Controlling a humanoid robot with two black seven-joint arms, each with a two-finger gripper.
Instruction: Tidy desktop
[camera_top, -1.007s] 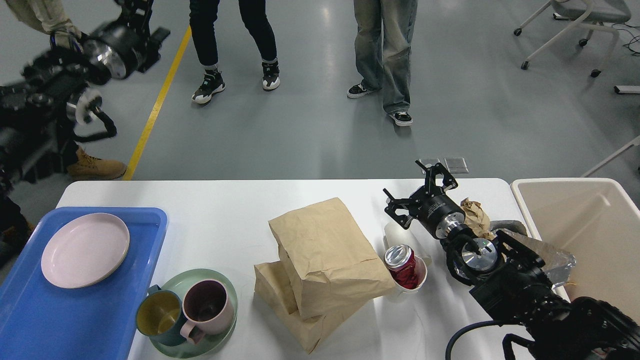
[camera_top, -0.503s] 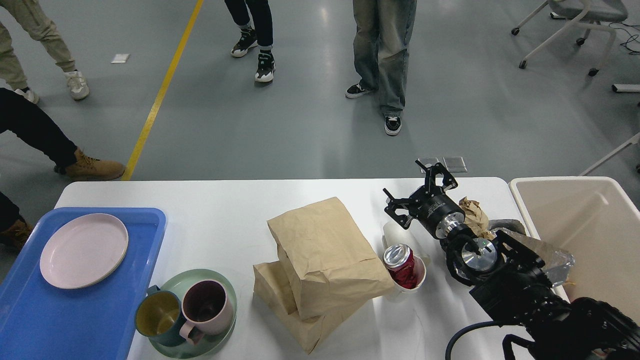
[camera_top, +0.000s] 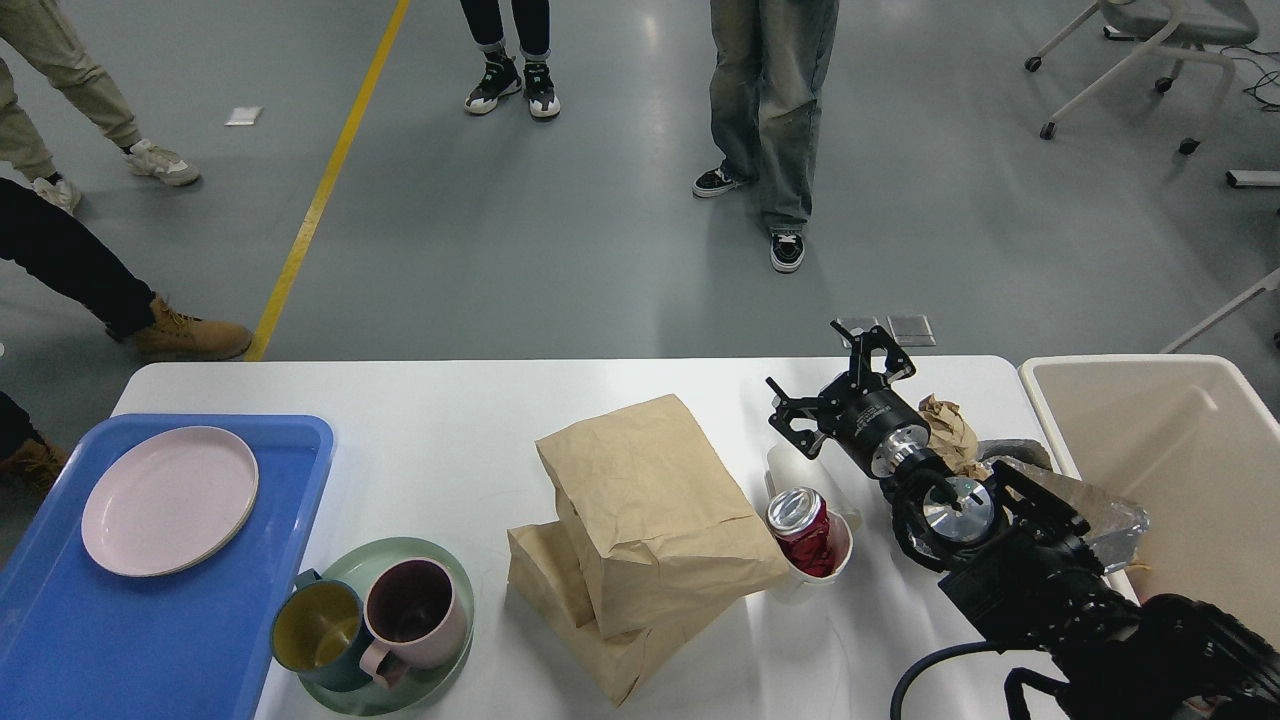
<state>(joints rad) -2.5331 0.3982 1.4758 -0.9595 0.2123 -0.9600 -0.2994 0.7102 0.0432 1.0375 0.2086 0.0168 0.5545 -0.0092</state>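
Note:
The white desktop (camera_top: 450, 420) carries two brown paper bags (camera_top: 650, 500) stacked at its middle. Right of them a crushed red can (camera_top: 800, 515) stands in a white cup (camera_top: 838, 560). My right gripper (camera_top: 835, 382) hovers open just behind the can, fingers spread and nothing between them. A crumpled brown paper ball (camera_top: 950, 430) lies right beside the gripper's wrist. Crumpled foil (camera_top: 1110, 515) sits partly hidden behind my right arm. My left gripper is out of view.
A blue tray (camera_top: 150, 640) at the front left holds a pink plate (camera_top: 170, 500). Beside it a green plate (camera_top: 445, 645) bears a teal mug (camera_top: 315, 625) and a pink mug (camera_top: 415, 610). A beige bin (camera_top: 1150, 420) stands off the right edge. People stand beyond the table.
My left arm, raised at the upper left a second ago, has left the view. The people behind the table have shifted. My right gripper and the table's things have not moved.

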